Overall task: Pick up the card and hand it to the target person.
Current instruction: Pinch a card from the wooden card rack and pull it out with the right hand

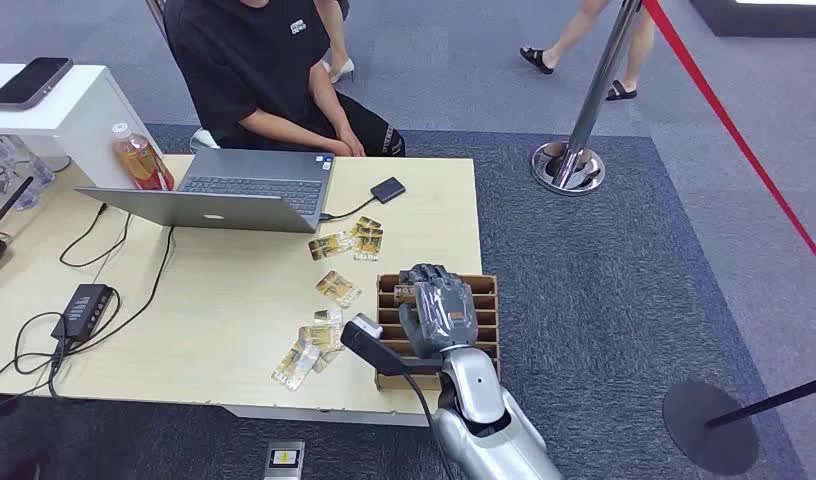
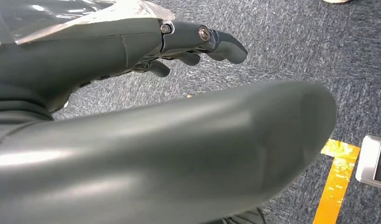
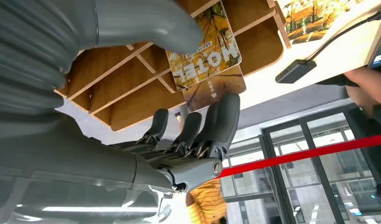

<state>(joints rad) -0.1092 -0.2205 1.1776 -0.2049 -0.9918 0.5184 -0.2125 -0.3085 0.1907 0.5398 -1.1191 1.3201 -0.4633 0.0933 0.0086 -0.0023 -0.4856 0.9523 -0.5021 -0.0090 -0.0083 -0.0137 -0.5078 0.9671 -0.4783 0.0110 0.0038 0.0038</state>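
On my far left I see a white cabinet point(image 1: 79, 110) with a dark phone point(image 1: 29, 81) lying flat on it, then a plastic bottle point(image 1: 142, 160) of orange drink beside a grey laptop point(image 1: 234, 190), its lid tipped back toward me. A person in a black shirt point(image 1: 259, 65) sits behind it. The pale wooden table point(image 1: 184, 330) carries a black power brick point(image 1: 87, 303), cables and two loose clusters of glossy cards (too overlapped for me to count). My left hand point(image 2: 198, 44) hangs over grey carpet, fingers loosely curled, nothing in it. At the right, my right hand point(image 1: 436, 305) is over the slotted wooden rack point(image 1: 489, 310), thumb and fingers open and holding nothing, a yellow-leafed hotel card standing in a slot.
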